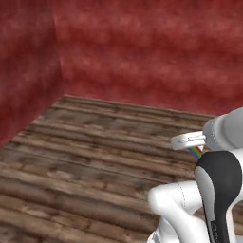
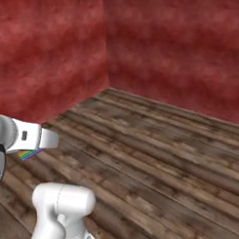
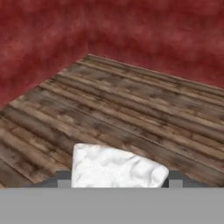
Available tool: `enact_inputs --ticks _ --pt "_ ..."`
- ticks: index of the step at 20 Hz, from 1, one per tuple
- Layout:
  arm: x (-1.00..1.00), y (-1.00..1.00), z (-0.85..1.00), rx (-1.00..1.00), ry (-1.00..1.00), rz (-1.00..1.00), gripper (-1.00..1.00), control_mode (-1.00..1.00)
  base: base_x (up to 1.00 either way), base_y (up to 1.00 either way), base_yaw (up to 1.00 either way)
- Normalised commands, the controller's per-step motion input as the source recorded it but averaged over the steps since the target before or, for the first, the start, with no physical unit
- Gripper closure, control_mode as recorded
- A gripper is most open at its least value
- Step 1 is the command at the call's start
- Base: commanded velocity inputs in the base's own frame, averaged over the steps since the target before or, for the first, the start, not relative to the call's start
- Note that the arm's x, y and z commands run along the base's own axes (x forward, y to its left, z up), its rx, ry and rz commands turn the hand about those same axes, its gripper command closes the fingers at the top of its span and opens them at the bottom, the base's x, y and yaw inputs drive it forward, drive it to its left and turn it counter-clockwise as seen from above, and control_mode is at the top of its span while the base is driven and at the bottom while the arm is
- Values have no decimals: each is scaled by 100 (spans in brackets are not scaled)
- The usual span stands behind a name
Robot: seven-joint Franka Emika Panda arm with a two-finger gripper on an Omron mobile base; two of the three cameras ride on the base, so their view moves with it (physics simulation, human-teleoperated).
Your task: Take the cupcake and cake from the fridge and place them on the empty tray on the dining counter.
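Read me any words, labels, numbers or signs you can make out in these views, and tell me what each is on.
No text can be read.
Arm: faint pale lettering low on its dark panel in the left base view, too small and blurred to read.
Cake in the tool: no marking on its white top or striped side.
Red walls and wooden floor: plain, no signs.

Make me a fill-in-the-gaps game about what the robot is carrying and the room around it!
1. The pincer is carrying a slice of ____.
2. The top of the cake is coloured ____.
3. The floor is made of ____ planks.
4. The walls are coloured ____.

Missing words: cake; white; wooden; red
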Motion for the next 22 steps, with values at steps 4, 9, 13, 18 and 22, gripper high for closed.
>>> enact_inputs --ticks 4,9,13,18,22 --pt "0 0 0 0 0 0 100 100 58 -18 -62" --pt "0 0 0 0 0 0 100 100 59 -10 -63" --pt "0 0 0 0 0 0 100 100 55 -11 -63" --pt "0 0 0 0 0 0 100 100 50 -12 -60" --pt "0 0 0 0 0 0 100 100 81 -1 -44"
